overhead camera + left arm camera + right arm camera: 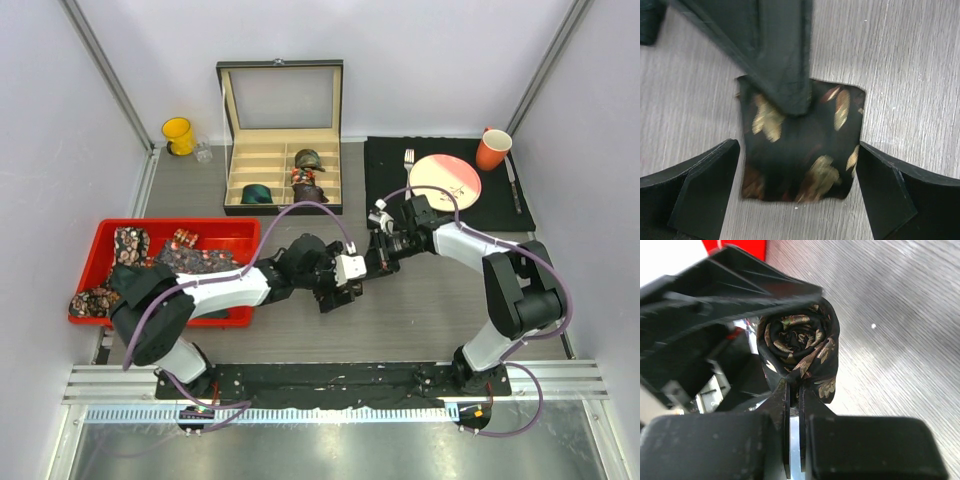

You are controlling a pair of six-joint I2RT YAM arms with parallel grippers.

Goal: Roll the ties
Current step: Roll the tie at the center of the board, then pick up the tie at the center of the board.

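A tie rolled into a dark coil with beige and red prints (pixel 799 347) is pinched in my shut right gripper (pixel 794 383) just above the grey table. In the left wrist view the same coil (pixel 800 150) shows side-on, with a right finger (pixel 782 55) reaching onto it from above. My left gripper (pixel 797 147) is open, its jaws on either side of the coil. In the top view both grippers, left (pixel 343 284) and right (pixel 378 252), meet at mid-table and hide the coil. Loose ties (pixel 190 258) lie in a red tray (pixel 228 232).
An open compartment box (pixel 283 105) at the back holds a green coil (pixel 257 193) and printed coils (pixel 306 158). A yellow cup (pixel 178 135) stands back left. A black mat (pixel 390 190) carries a pink plate (pixel 445 182), fork (pixel 408 160), knife (pixel 513 182) and orange cup (pixel 492 150).
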